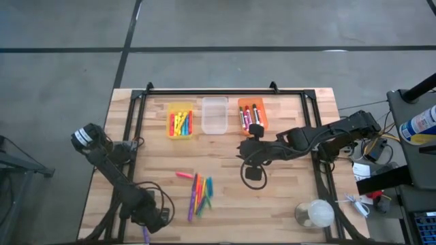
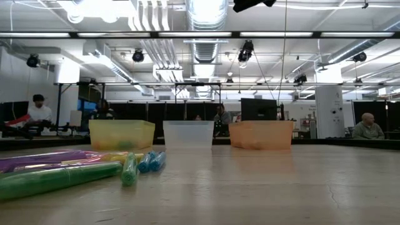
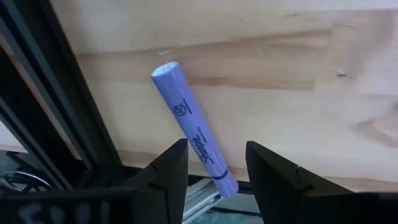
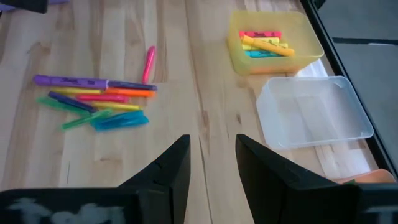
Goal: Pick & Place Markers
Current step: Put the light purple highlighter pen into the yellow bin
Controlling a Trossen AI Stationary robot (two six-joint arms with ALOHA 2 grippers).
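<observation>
- The left gripper (image 3: 214, 171) stood with its jaws apart and nothing held. A purple marker (image 3: 194, 128) lay directly ahead, one end reaching into the gap between the fingers but not visibly touching either.
- The marker's long axis ran obliquely to the finger gap — a wrist turn would likely be needed before closing.
- This marker sat at the near table edge (image 1: 225, 239), just beside the black frame rail (image 3: 68, 118); room was tight on the rail side and open toward the table's middle.
- Farther from the left gripper, the loose marker cluster (image 1: 199, 194) lay on open wood, with a pink marker (image 1: 184, 175) slightly apart from it.
- The right gripper (image 4: 211, 163) hovered over mid-table with jaws partly open and empty — the cluster lay well ahead of it, so the left arm was the nearer one for the purple marker.
- Farthest, along the back edge: the yellow bin (image 1: 180, 120) with markers, the clear bin (image 1: 214, 115) empty, and the orange bin (image 1: 252, 113) with markers.
</observation>
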